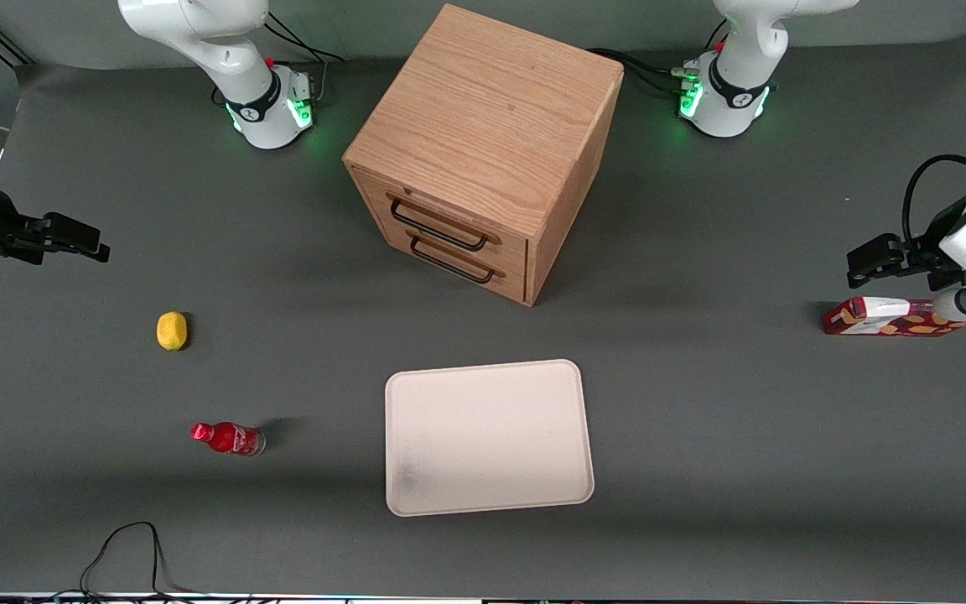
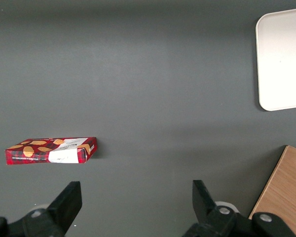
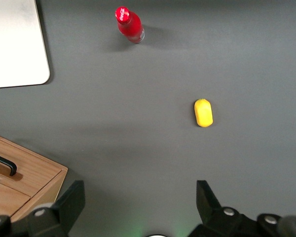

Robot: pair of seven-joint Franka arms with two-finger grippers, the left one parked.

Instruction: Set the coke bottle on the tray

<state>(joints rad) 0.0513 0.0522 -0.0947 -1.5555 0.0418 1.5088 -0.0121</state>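
The coke bottle, small and red with a red cap, stands on the grey table toward the working arm's end; it also shows in the right wrist view. The cream-white tray lies flat mid-table, nearer the front camera than the drawer box, with nothing on it; part of it shows in the right wrist view. My right gripper hangs open and holds nothing above the table's working-arm end, farther from the front camera than the bottle and well apart from it. Its fingers spread wide in the right wrist view.
A yellow lemon lies between the gripper and the bottle, also seen in the right wrist view. A wooden drawer box with two black handles stands mid-table. A flat red patterned carton lies toward the parked arm's end.
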